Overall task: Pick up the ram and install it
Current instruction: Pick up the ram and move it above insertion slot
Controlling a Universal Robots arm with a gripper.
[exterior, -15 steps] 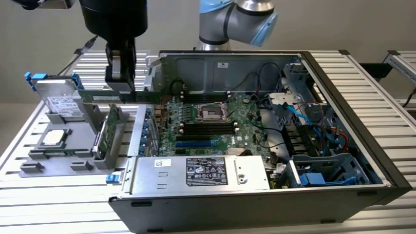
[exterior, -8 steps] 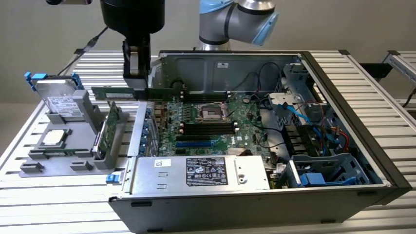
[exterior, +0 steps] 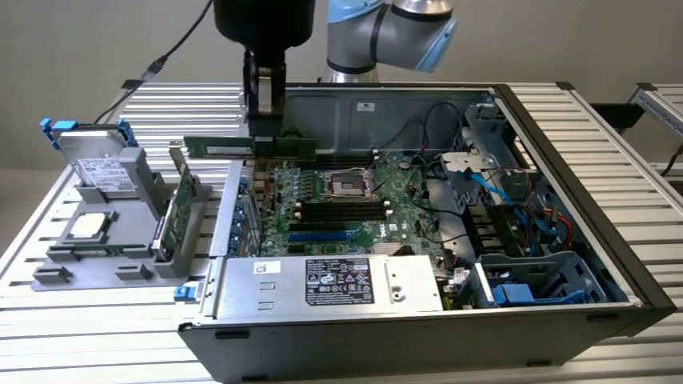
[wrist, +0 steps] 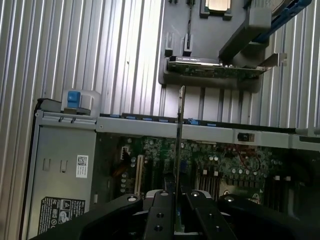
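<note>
Green ram (exterior: 229, 147): long thin stick, held level in the air with a pale label on its face.
Place of ram: above the case wall on the exterior view's left, toward the rear. One end pokes out past the wall toward the holder, the other hangs over the motherboard edge. It touches only the fingers.
Wrist view of ram (wrist: 179, 130): seen edge-on as a thin dark line running out from between the fingers and crossing the case rim.
Gripper (exterior: 265, 134): black, pointing straight down, pinching the ram from above. The grip is off-centre, nearer the stick's end on the exterior view's right.
Gripper in wrist view (wrist: 175, 202): two black fingers pressed against the stick's flat faces, one on each side.
Robot arm (exterior: 395, 32): grey and light-blue joint behind the case.
Case (exterior: 565, 216): open dark tower lying on its side, insides facing up.
Motherboard (exterior: 363, 224): green, on the case floor.
Memory slots (exterior: 341, 212): black rows just in front of the processor socket (exterior: 350, 186), well below and apart from the ram. No stick is seated in them.
Power supply (exterior: 331, 284): silver box with labels along the near side of the case.
Holder (exterior: 96, 264): grey fixture on the table just beside the case, on the exterior view's left.
Hard drive (exterior: 101, 164): grey, blue tabs, standing tilted in the holder.
Expansion card (exterior: 184, 204): green, metal bracket, upright in the holder, beside the case wall.
Table (exterior: 64, 336): ribbed aluminium slats.
</note>
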